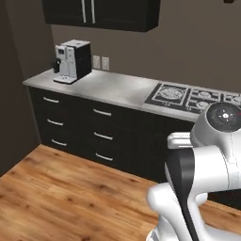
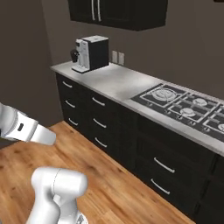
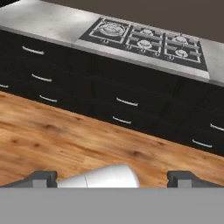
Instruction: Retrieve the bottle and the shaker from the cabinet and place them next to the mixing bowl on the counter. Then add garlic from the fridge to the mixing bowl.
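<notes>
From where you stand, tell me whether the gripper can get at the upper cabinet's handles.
Probably not: the gripper is open and points low toward the drawers, and the upper cabinet hangs high beyond the counter.

Coffee machine (image 1: 72, 61) at counter's (image 1: 113, 88) left end (under wall cabinet (image 1: 101, 13)), cooktop (image 1: 193, 96) right, drawers (image 1: 101, 136) beneath

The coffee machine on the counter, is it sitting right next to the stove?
No, the coffee machine stands at the far end of the counter, with a long bare stretch between it and the stove.
</notes>
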